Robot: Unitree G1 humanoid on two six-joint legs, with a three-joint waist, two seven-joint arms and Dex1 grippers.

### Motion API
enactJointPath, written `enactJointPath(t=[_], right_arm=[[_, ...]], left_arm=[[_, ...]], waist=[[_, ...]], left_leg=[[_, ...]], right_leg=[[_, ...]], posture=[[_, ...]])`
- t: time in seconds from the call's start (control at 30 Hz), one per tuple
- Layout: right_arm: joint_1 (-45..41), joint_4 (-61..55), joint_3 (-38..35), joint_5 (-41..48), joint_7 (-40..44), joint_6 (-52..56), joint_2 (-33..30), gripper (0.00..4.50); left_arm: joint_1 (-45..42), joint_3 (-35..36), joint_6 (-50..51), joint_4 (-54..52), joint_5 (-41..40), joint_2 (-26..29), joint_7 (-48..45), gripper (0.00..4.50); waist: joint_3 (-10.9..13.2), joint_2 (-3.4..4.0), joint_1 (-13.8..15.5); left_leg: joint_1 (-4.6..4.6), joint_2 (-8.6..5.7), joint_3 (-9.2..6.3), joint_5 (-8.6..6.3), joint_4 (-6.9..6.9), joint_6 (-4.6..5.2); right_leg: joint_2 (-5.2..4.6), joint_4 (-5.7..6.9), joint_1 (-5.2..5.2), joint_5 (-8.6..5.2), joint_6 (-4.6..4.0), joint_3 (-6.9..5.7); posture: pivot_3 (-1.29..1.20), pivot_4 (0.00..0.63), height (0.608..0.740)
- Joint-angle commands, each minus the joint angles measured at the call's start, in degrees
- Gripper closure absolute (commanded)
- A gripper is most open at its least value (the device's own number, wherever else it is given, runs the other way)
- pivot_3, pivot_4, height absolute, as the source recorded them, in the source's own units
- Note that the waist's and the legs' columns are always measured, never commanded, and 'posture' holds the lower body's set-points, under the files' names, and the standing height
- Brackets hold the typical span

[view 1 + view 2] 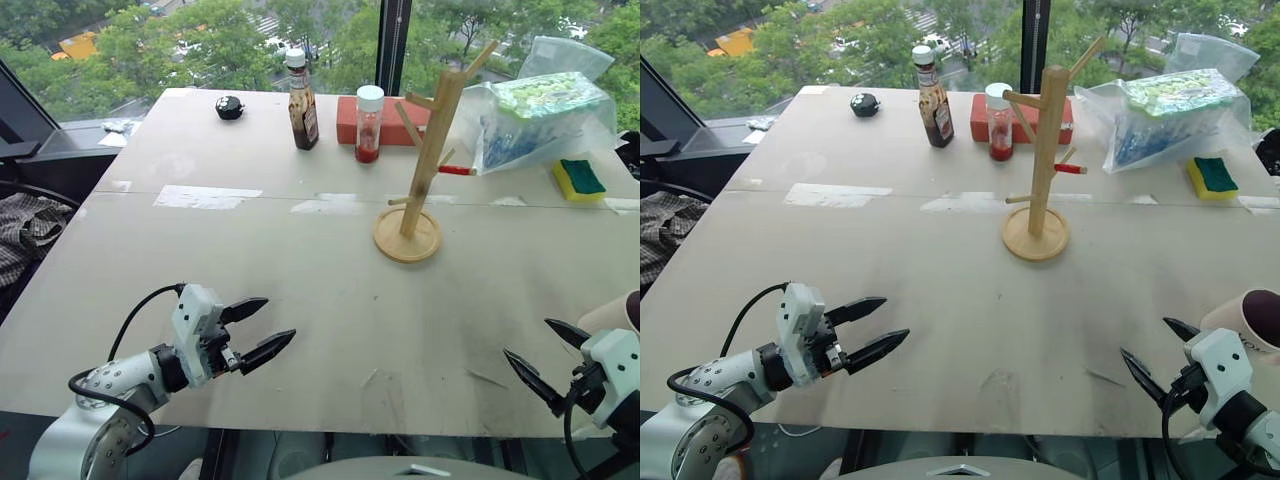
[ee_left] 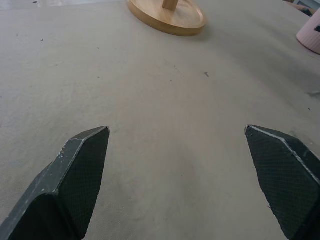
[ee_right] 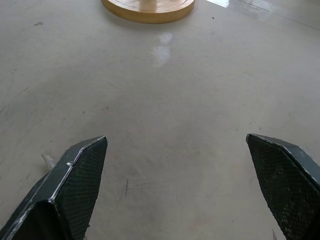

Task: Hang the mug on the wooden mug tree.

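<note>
The wooden mug tree (image 1: 430, 140) stands upright on its round base (image 1: 407, 237) right of the table's middle, and its base also shows in the left wrist view (image 2: 167, 17) and the right wrist view (image 3: 147, 10). The cream mug (image 1: 1250, 318) with a dark inside sits at the table's front right corner, partly cut off by the picture's edge, just right of my right gripper (image 1: 1145, 337). That gripper is open and empty, pointing toward the tree. My left gripper (image 1: 278, 320) hovers open and empty over the front left of the table. The mug's side shows in the left wrist view (image 2: 312, 32).
Along the far edge stand a brown sauce bottle (image 1: 303, 105), a white-lidded jar of red sauce (image 1: 369, 125) and a red block (image 1: 385, 118). A plastic bag (image 1: 545, 115) and a yellow-green sponge (image 1: 579, 178) lie at the far right. A small black object (image 1: 229, 107) lies far left.
</note>
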Motion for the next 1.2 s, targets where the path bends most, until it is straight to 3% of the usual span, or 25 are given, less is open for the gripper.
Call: enactJointPath(t=[0.03, 0.37, 0.5, 0.6, 0.8, 0.97, 1.2], right_arm=[[-1.86, -1.81, 0.96, -0.35, -1.27, -0.98, 1.27, 0.00], [-7.57, -6.20, 4.20, -2.38, -9.74, -0.01, 7.92, 0.00], [0.32, -5.60, 3.02, -2.28, -9.73, -0.17, 10.50, 0.00], [7.61, -1.42, 0.20, -2.27, -8.05, -6.34, 14.32, 0.00], [13.76, 0.81, -5.16, 0.07, -10.49, -12.08, 21.05, 0.00], [11.44, -2.00, -9.09, 2.07, -19.92, -6.67, 24.26, 0.00], [3.24, -1.41, -15.82, 8.23, -30.94, 2.85, 22.74, 0.00]], left_arm=[[-3.25, 1.11, 0.21, -0.52, -2.11, 0.39, -0.20, 0.05], [-16.26, -4.12, 0.44, -0.75, -4.59, -1.67, -1.25, 0.05], [-17.67, -8.31, 0.77, -1.56, -5.46, 1.92, -9.74, 0.05], [-17.73, -11.25, -0.17, -1.44, -4.67, 4.55, -15.49, 0.05], [-22.21, -13.59, -0.17, 1.53, -5.23, 4.49, -19.27, 0.05], [-25.62, -15.36, -0.69, 3.52, -5.15, 3.56, -21.88, 0.05], [-27.25, -16.18, -2.40, 5.34, -3.48, 2.61, -22.68, 0.05]], waist=[[0.01, 0.00, 0.05], [0.01, 0.10, -0.09], [0.00, 0.10, 0.20], [0.04, 0.19, 0.24], [0.12, 0.27, -0.77], [0.12, 0.28, -1.36], [0.12, 0.28, -1.30]], left_leg=[[0.00, 0.00, 0.00, 0.00, 0.00, 0.00], [-0.02, -0.05, -0.02, 0.14, 0.03, -0.24], [-0.04, -0.03, -0.07, 0.14, -0.02, -0.26], [-0.09, -0.04, -0.09, 0.14, -0.06, -0.27], [0.06, -0.01, 0.05, 0.13, -0.02, -0.24], [0.14, 0.02, -0.01, 0.14, -0.01, -0.25], [0.01, 0.00, -0.01, 0.21, -0.05, -0.38]], right_leg=[[0.00, 0.00, 0.00, 0.00, 0.00, 0.00], [0.17, 0.05, 0.00, 0.02, 0.03, 0.02], [0.19, 0.04, -0.02, 0.01, 0.04, -0.03], [0.19, -0.01, -0.04, -0.04, 0.06, -0.12], [0.06, 0.03, 0.00, -0.03, 0.08, 0.08], [0.07, 0.21, 0.01, 0.00, 0.03, 0.10], [0.10, 0.12, -0.06, 0.00, 0.01, 0.13]], posture=[[0.00, 0.150, 0.740], [0.00, 0.150, 0.740], [0.00, 0.150, 0.740], [0.00, 0.150, 0.740], [0.00, 0.150, 0.740], [0.00, 0.150, 0.740], [0.00, 0.150, 0.740]])
